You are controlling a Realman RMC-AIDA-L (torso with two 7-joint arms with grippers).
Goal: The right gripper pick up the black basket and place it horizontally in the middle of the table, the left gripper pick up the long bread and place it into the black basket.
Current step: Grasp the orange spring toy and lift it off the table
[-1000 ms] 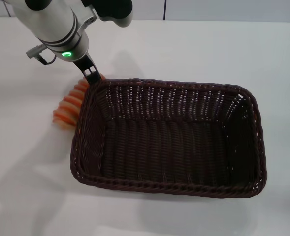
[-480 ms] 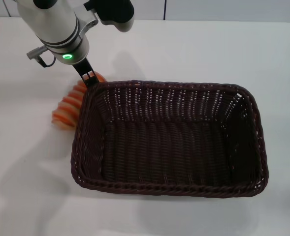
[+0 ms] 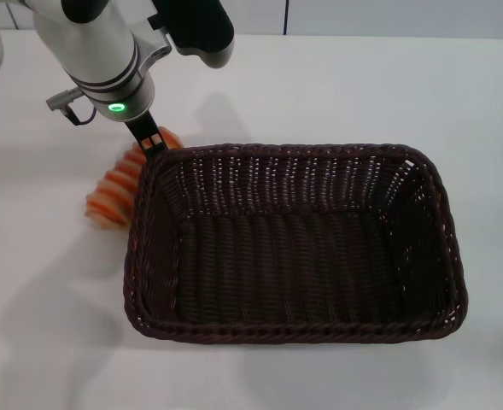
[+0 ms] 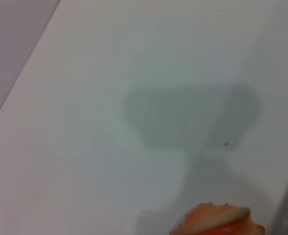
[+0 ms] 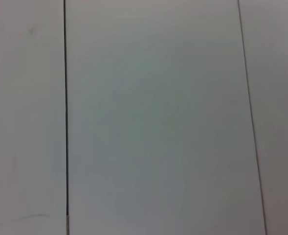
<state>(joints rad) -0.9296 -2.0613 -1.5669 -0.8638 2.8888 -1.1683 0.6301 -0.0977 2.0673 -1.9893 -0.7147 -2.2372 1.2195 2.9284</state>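
Jaws unclear — left gripper (image 3: pixel 151 140) over long bread (image 3: pixel 113 190) (no readable writing)

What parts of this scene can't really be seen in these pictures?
- Ridged tan bread roll: head view, its near side hidden behind the dark woven wicker basket rim; left wrist view shows only a blurred tip, cut off by the edge.
- Left claw: head view shows one dark finger above the roll; open or shut is unclear.
- Right claw: in no view.
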